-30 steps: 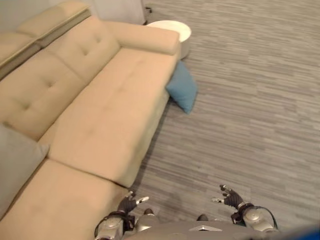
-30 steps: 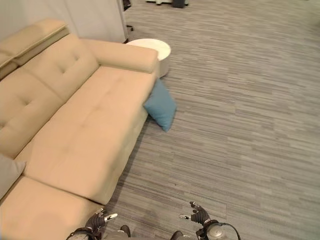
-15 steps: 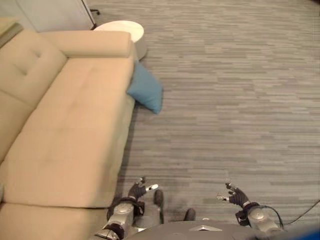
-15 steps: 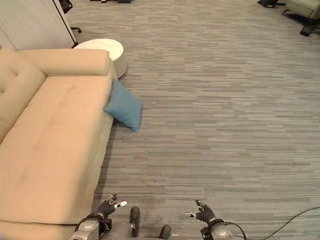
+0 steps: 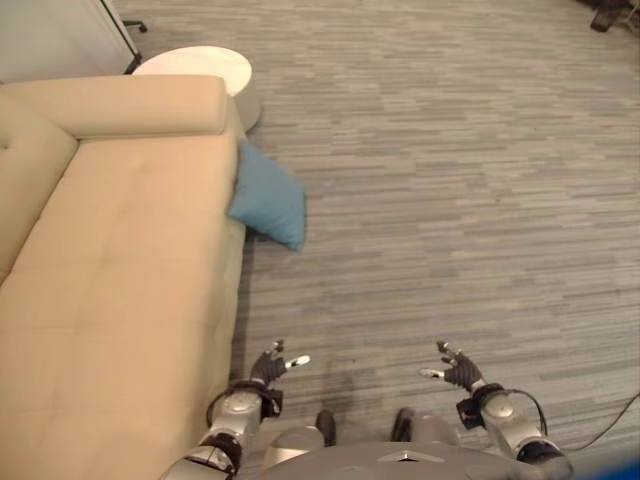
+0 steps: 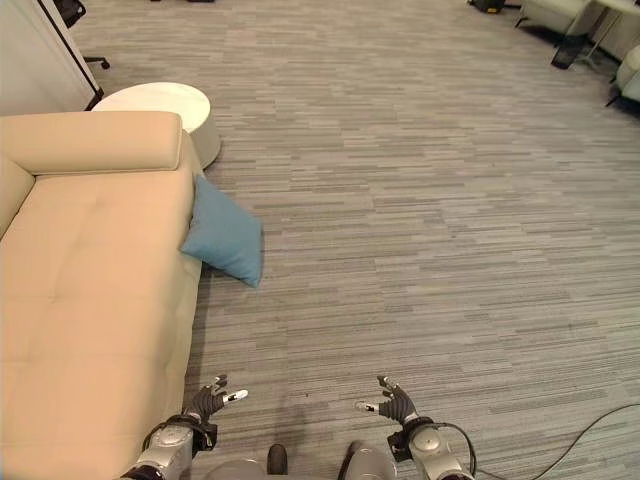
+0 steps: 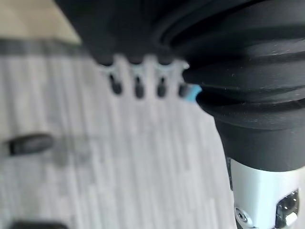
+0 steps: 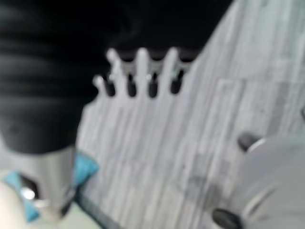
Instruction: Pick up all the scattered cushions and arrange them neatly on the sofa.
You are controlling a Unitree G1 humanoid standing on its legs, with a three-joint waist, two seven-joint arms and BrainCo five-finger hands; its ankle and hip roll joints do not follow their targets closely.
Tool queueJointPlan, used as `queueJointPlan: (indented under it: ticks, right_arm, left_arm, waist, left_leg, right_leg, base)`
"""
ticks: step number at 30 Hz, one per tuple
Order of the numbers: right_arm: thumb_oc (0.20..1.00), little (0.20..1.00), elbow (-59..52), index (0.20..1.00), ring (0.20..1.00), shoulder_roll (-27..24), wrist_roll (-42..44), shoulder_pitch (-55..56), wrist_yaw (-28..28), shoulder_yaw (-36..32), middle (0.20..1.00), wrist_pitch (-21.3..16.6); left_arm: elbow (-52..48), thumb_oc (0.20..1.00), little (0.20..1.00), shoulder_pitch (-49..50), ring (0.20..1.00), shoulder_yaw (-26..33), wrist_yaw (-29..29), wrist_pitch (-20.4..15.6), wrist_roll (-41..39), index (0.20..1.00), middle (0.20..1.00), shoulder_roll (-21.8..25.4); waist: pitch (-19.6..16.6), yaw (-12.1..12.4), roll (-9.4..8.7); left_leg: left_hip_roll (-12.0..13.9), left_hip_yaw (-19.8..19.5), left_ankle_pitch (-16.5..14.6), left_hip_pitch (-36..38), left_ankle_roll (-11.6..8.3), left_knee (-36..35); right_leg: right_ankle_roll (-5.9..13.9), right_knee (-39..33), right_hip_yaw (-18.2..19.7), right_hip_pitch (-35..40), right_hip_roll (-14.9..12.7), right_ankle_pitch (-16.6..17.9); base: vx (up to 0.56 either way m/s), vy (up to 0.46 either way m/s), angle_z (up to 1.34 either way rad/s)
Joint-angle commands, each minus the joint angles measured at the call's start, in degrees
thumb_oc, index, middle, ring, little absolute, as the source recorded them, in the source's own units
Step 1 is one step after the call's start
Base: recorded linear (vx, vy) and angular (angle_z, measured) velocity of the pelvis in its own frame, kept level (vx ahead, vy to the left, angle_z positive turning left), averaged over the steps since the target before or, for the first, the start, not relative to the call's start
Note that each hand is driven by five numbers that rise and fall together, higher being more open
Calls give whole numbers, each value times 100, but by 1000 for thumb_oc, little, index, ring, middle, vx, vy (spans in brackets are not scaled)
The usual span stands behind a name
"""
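A blue cushion (image 5: 266, 194) lies on the grey floor, leaning against the front of the beige sofa (image 5: 110, 260) near its armrest (image 5: 125, 105); it is also the blue cushion (image 6: 224, 238) in the right eye view. My left hand (image 5: 269, 368) is low beside the sofa's front edge, fingers relaxed and holding nothing. My right hand (image 5: 458, 370) is out over the floor to the right, also open and empty. Both hands are well short of the cushion. In the wrist views the left hand's fingers (image 7: 137, 82) and the right hand's fingers (image 8: 143, 71) are spread over bare floor.
A round white side table (image 5: 205, 70) stands just past the sofa's armrest. A pale wall panel (image 5: 55, 35) rises behind the sofa. Wide grey plank floor (image 5: 450, 200) stretches to the right, with furniture legs (image 6: 575, 40) at the far corner.
The camera has swung to the right, so the grey cushion at left and most of the sofa's back have left the picture. Both hands stay low, open and empty.
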Motion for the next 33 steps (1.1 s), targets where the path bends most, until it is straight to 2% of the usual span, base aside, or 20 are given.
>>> queueJointPlan:
  ticks: [1,2,3,4,7,10,11,13,15,16,17,18,19,22,24,26,28,29,31,33]
  right_arm:
    - [1000,1000,-109,1000,1000,-197,-42,-129,-71,-13,1000,-172]
    - [1000,1000,-114,1000,1000,-206,-68,-90,-77,-26,1000,-159]
    - [1000,1000,-155,1000,1000,-193,137,-22,-98,-118,1000,-213]
    - [1000,1000,-198,1000,1000,-200,243,10,-116,-68,1000,-247]
    - [1000,1000,-136,1000,1000,-203,287,-33,-141,11,1000,-245]
    - [1000,1000,-87,1000,1000,-198,307,-84,-139,30,1000,-216]
    - [1000,1000,-52,1000,1000,-209,306,-91,-135,36,1000,-234]
    - [1000,1000,-24,1000,1000,-186,298,-76,-137,55,1000,-247]
    - [1000,1000,-31,1000,1000,-175,275,-69,-127,70,1000,-255]
    - [1000,1000,-30,1000,1000,-185,268,-44,-108,76,1000,-272]
    - [1000,1000,-20,1000,1000,-184,261,-51,-81,87,1000,-274]
    - [1000,1000,-25,1000,1000,-161,254,-24,-58,81,1000,-268]
    - [1000,1000,-26,1000,1000,-75,183,-31,-74,137,1000,-250]
    - [1000,1000,-27,1000,1000,-18,163,-37,-81,149,1000,-266]
    - [1000,1000,-90,1000,1000,87,152,-81,-86,144,1000,-244]
    - [1000,1000,-96,1000,1000,108,125,-122,-100,164,1000,-224]
    - [1000,1000,-85,1000,1000,118,113,-140,-101,177,1000,-218]
    - [1000,1000,-93,1000,1000,87,81,-128,-101,221,1000,-213]
    - [1000,1000,-109,1000,1000,48,64,-148,-118,222,1000,-222]
    - [1000,1000,-123,1000,1000,15,-41,-185,-149,254,1000,-187]
  left_arm:
    - [-111,1000,1000,-94,1000,1,-34,-177,-66,1000,1000,-135]
    - [-56,1000,1000,-39,1000,32,-13,-179,-50,1000,1000,-155]
    - [-33,1000,1000,-16,1000,30,37,-204,-93,1000,1000,-198]
    - [-63,1000,1000,-67,1000,1,48,-210,-96,1000,1000,-168]
    - [-76,1000,1000,-175,1000,-33,107,-205,-80,1000,1000,-143]
    - [-50,1000,1000,-237,1000,-41,115,-197,-74,1000,1000,-133]
    - [-62,1000,1000,-231,1000,-42,128,-190,-17,1000,1000,-121]
    - [-61,1000,1000,-173,1000,-16,127,-179,3,1000,1000,-130]
    - [-22,1000,1000,-145,1000,-9,120,-169,90,1000,1000,-139]
    - [-20,1000,1000,-133,1000,-4,115,-151,148,1000,1000,-145]
    - [-10,1000,1000,-133,1000,-7,113,-132,211,1000,1000,-153]
    - [-27,1000,1000,-101,1000,31,95,-117,205,1000,1000,-133]
    - [-24,1000,1000,-41,1000,85,161,-126,239,1000,1000,-107]
    - [-27,1000,1000,-9,1000,86,166,-156,218,1000,1000,-69]
    - [-134,1000,1000,-3,1000,45,154,-151,223,1000,1000,-21]
    - [-99,1000,1000,-56,1000,-10,164,-122,318,1000,1000,-7]
    - [-78,1000,1000,-81,1000,-27,178,-122,346,1000,1000,-1]
    - [-88,1000,1000,-123,1000,-47,207,-116,314,1000,1000,0]
    - [-57,1000,1000,-171,1000,-87,210,-121,363,1000,1000,-13]
    - [36,1000,1000,-152,1000,-139,228,-124,496,1000,1000,-34]
  waist:
    - [-111,10,-10]
    - [-185,-47,-72]
    - [-225,-123,-113]
    - [-162,-117,-252]
    - [-9,-20,-341]
    - [23,73,-358]
    - [-3,125,-359]
    - [-6,224,-293]
    - [-11,261,-231]
    - [-24,240,-231]
    - [-5,265,-218]
    - [-34,298,-220]
    - [-106,437,-285]
    - [-176,481,-333]
    - [-191,492,-304]
    - [-181,410,-256]
    - [-197,385,-236]
    - [-173,345,-189]
    - [-157,293,-139]
    - [-95,177,-160]
  left_leg:
    - [-32,-612,-394,-32,-272,626]
    - [-16,-622,-454,44,-349,695]
    - [105,-512,-187,-98,-622,1322]
    - [306,-246,43,-473,-779,2195]
    - [448,-88,196,-995,-836,3033]
    - [373,10,89,-1323,-754,2691]
    - [313,123,-8,-1478,-631,2136]
    - [331,289,321,-1584,-607,1429]
    - [427,531,760,-1730,-694,951]
    - [497,762,778,-1780,-756,770]
    - [589,1034,915,-1849,-702,740]
    - [605,1028,950,-1724,-661,652]
    - [417,669,848,-1700,-544,787]
    - [352,720,781,-1593,-503,742]
    - [153,653,573,-1311,-240,663]
    - [79,504,482,-1128,-145,568]
    - [64,439,456,-1059,-138,520]
    - [6,260,425,-844,-174,363]
    - [16,143,361,-749,-206,320]
    - [-83,-130,172,-541,-227,350]
  right_leg:
    - [61,-284,-160,551,314,839]
    - [21,-467,-113,655,434,775]
    - [-112,-574,-192,858,590,709]
    - [-242,-724,-370,1061,601,652]
    - [-408,-921,-549,1372,708,506]
    - [-387,-1098,-598,1532,760,453]
    - [-355,-1195,-609,1633,835,400]
    - [-315,-1269,-589,1816,991,307]
    - [-321,-1284,-589,1977,1139,171]
    - [-304,-1246,-567,2067,1191,25]
    - [-348,-1170,-630,2075,1248,-13]
    - [-343,-1120,-649,2122,1284,-50]
    - [-324,-892,-680,2188,1232,-169]
    - [-226,-601,-696,2214,1155,-198]
    - [45,645,-708,1882,793,84]
    - [89,1157,-531,1568,719,236]
    - [67,1149,-500,1471,727,260]
    - [-58,804,-414,1275,744,129]
    - [-141,426,-411,1135,717,126]
    - [-89,-303,-125,819,665,501]
  base:
    - [357,-222,8]
    - [445,-355,52]
    - [439,-482,52]
    - [291,-437,52]
    - [148,-250,33]
    - [164,-94,9]
    - [251,-31,21]
    - [311,-18,11]
    - [308,8,13]
    - [285,21,-4]
    - [297,35,0]
    - [348,64,10]
    - [305,47,7]
    - [267,92,0]
    - [353,241,18]
    - [283,160,36]
    - [203,44,63]
    - [221,-7,56]
    - [243,-45,45]
    - [357,-111,70]
